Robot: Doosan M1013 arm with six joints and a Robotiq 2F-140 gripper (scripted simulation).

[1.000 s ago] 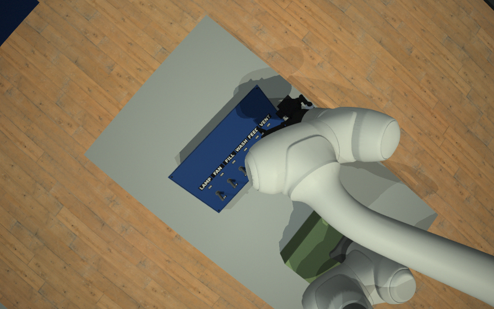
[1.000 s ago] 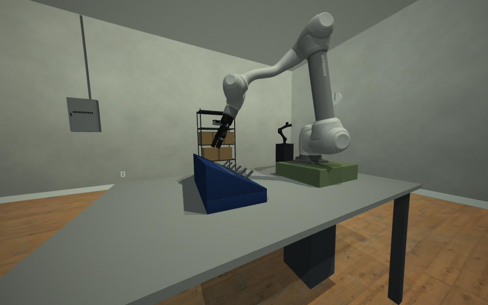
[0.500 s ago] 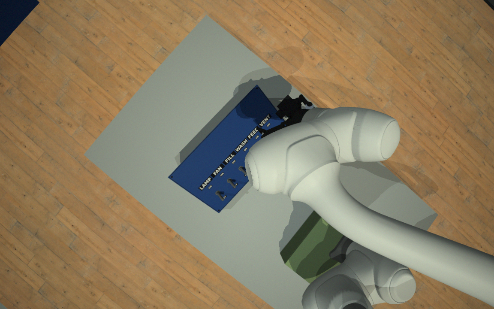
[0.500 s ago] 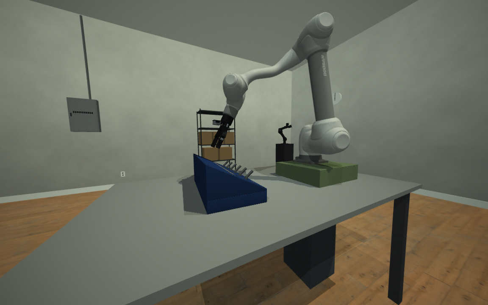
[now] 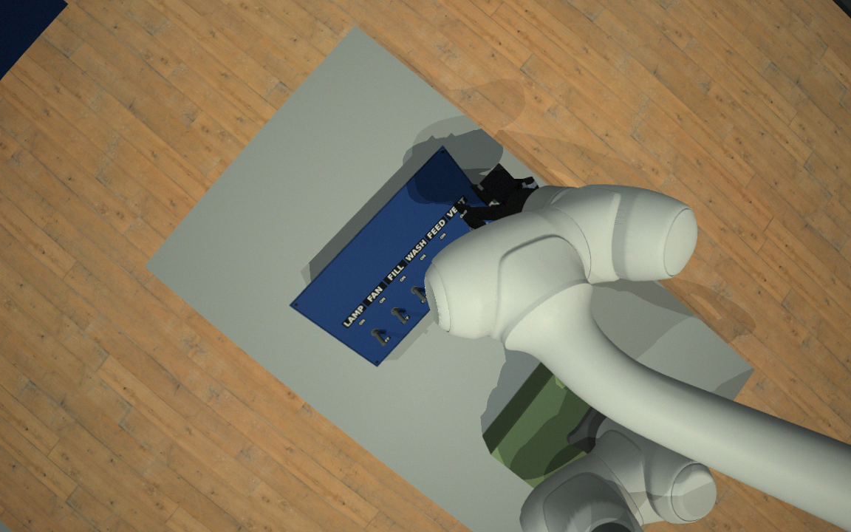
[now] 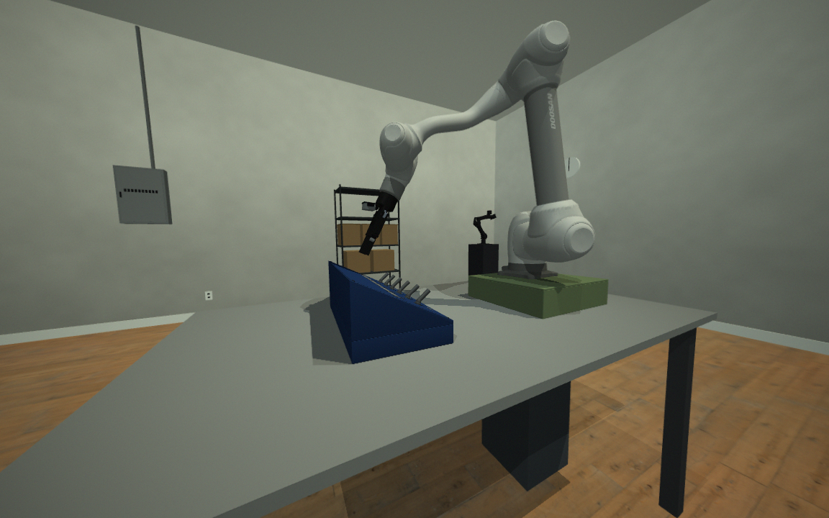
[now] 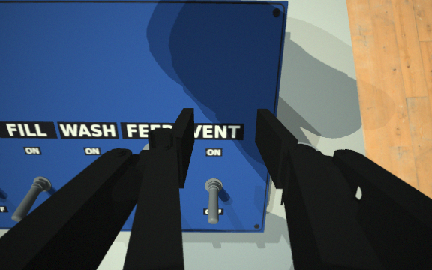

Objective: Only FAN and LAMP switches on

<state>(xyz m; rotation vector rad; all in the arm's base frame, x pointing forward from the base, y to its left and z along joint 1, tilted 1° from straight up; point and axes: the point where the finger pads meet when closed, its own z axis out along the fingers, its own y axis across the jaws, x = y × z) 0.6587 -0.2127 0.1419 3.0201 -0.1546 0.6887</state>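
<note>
Black two-finger gripper, half-closed and empty, hung above the short grey metal VENT toggle near the loose blue wedge console's end; stiff levers probably need light tip nudges.

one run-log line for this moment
gripper: partly closed, holding nothing, above console | VENT switch: OFF, framed between fingers, untouched | FILL switch: OFF

The floor is brown wood. The walls are grey. A grey box hangs on one wall.
</note>
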